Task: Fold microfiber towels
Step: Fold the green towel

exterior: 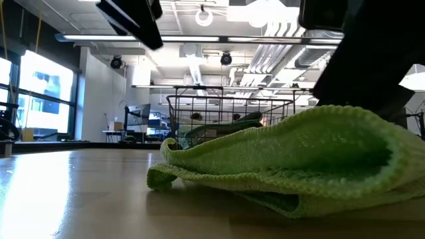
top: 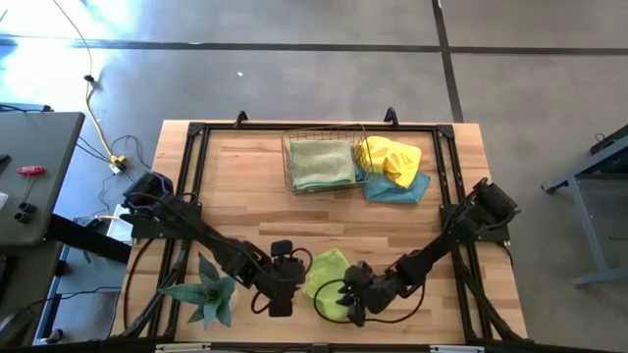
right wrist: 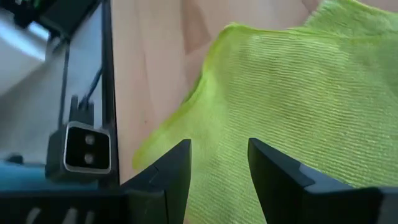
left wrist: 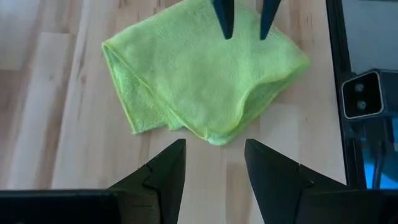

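Lime-green towel (exterior: 312, 159) lay folded at the front edge of my pale wood table (top: 245, 206), left gripper (left wrist: 214, 165) and right gripper (right wrist: 219, 163) both parted, empty, flanking it. Behind, I counted one copper basket (top: 294, 176) holding one pale green towel (top: 322, 163), one yellow towel (top: 391, 157) on one blue towel (top: 397, 189), one plant (top: 208, 292), under a bright ceiling.

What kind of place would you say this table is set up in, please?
Probably a large lab or industrial workshop: a polished concrete floor around the wooden table, exposed ceiling ducts and strip lights overhead, and desks with monitors in the background.
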Tool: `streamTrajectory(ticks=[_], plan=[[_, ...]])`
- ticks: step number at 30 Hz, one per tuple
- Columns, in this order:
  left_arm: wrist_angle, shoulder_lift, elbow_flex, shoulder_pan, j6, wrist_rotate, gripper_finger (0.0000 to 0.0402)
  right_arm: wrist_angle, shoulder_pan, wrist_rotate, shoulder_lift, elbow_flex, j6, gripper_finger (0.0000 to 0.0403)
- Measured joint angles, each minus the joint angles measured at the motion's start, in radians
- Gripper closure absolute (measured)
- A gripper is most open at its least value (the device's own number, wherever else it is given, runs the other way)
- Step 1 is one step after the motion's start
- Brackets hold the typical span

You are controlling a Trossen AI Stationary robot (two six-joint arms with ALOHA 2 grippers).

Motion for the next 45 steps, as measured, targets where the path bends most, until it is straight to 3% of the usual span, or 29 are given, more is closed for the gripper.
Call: streamTrajectory(ticks=[7, 13, 21, 26, 32, 39, 45], plan=[[0.264, 0.002, -0.141, 0.043, -0.063, 0.014, 0.0245, -0.041, 0.006, -0.007, -0.053, 0.0, -0.098, 0.0252], [0.467, 0.001, -0.23, 0.135, -0.189, 0.046, 0.0245, -0.207, 0.036, -0.019, -0.091, 0.0, -0.086, 0.0252], [0.539, 0.0, -0.279, 0.256, -0.421, 0.198, 0.0245, -0.262, 0.041, -0.013, -0.091, 0.0, -0.149, 0.0252], [0.543, 0.0, -0.291, 0.272, -0.455, 0.244, 0.0245, -0.255, 0.041, -0.044, -0.091, 0.0, -0.211, 0.0252], [0.585, 0.001, -0.291, 0.265, -0.284, 0.377, 0.0245, -0.223, 0.042, -0.117, -0.092, 0.0, -0.255, 0.0252], [0.581, 0.001, -0.291, 0.215, -0.017, 0.591, 0.0245, -0.015, 0.068, 0.043, -0.058, 0.0, -0.424, 0.0252], [0.577, 0.001, -0.291, 0.179, 0.047, 0.62, 0.0245, 0.044, 0.08, 0.052, -0.026, 0.0, -0.558, 0.0252]])
